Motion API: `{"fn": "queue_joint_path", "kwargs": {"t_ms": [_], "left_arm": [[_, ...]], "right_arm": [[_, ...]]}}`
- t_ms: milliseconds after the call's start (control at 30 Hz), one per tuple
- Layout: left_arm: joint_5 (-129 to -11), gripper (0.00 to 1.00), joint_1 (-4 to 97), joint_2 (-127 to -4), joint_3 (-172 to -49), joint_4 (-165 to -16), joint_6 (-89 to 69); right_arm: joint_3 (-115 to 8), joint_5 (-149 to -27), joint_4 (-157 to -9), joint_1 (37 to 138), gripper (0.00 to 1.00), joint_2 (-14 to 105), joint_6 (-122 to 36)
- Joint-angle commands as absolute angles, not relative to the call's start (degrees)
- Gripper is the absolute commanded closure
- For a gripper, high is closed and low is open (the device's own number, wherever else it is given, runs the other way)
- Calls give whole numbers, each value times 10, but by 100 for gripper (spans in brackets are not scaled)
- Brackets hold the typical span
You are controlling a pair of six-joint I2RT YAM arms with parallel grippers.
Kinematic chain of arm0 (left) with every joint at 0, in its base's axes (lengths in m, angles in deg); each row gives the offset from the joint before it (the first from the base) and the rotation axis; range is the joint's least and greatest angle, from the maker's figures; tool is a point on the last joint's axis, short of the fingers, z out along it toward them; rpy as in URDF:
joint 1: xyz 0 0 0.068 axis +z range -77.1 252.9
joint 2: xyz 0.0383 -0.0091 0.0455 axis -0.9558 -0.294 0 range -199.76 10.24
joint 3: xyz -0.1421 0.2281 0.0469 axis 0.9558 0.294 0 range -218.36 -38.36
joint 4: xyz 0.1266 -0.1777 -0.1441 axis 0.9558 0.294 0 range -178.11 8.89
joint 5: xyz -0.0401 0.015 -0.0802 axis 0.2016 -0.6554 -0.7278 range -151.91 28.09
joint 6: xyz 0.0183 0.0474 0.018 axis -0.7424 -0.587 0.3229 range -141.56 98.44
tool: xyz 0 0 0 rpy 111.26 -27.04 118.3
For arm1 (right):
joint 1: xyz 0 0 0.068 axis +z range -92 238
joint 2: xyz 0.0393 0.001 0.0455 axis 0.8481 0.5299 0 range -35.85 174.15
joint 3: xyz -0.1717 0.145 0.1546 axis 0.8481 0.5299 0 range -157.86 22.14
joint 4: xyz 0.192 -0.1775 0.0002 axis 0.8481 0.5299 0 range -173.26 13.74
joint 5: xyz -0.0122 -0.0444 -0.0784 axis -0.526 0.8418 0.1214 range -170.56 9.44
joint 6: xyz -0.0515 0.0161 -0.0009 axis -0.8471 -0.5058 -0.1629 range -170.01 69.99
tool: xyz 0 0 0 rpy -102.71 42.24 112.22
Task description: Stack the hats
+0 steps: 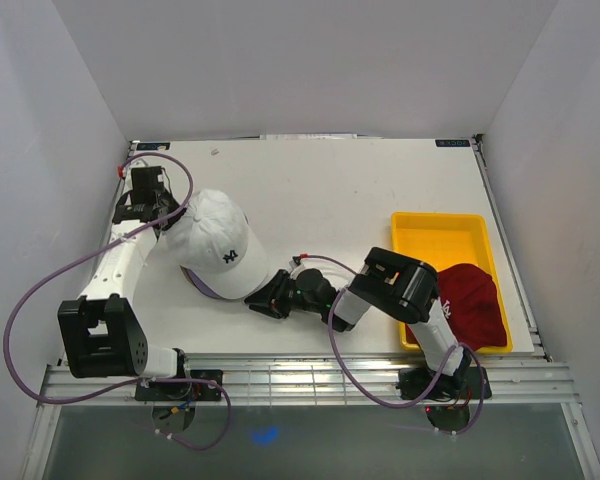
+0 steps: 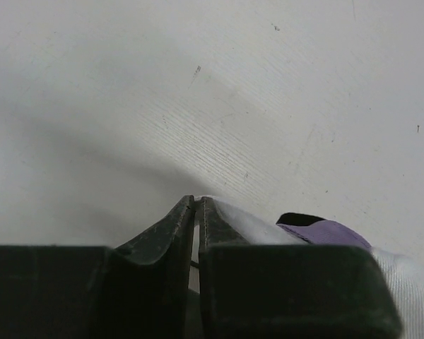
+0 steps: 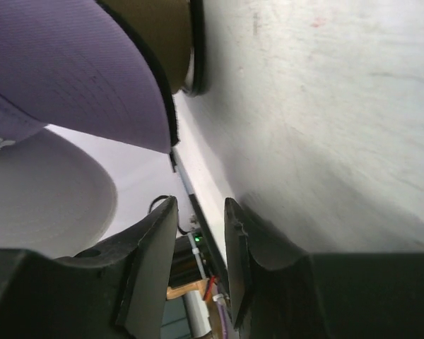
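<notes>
The jaws of the left gripper (image 2: 196,205) are nearly shut at the back of the soft white cloth cap (image 1: 220,245); I cannot tell if they pinch it. The right gripper (image 3: 200,212) has its jaws a little apart and empty. I think that cap is being set on the pile of caps (image 1: 205,289), well apart from the yellow plastic tray (image 1: 435,218); next an arm must fetch the dark red cloth cap (image 1: 472,300) inside it.
</notes>
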State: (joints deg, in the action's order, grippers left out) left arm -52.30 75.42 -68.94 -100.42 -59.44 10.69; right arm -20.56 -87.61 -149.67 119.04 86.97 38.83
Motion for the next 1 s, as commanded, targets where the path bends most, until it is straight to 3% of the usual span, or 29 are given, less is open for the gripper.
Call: {"fn": "queue_joint_path", "kwargs": {"t_ms": [0,267,367,967], "left_arm": [[-498,78,760,-688,-1014,-489,80],[-497,51,762,-662,-1079,-461,68],[-497,46,762,-653,-1095,-457,67],[-534,37,769,-640,-1236,-449,56]], "right_arm": [[-200,-868,-1328,1184,60,854,376],[-222,-822,-1183,1182,60,782,323],[-243,-807,-1109,1182,59,759,299],[-297,-695,-897,1168,55,666,206]]}}
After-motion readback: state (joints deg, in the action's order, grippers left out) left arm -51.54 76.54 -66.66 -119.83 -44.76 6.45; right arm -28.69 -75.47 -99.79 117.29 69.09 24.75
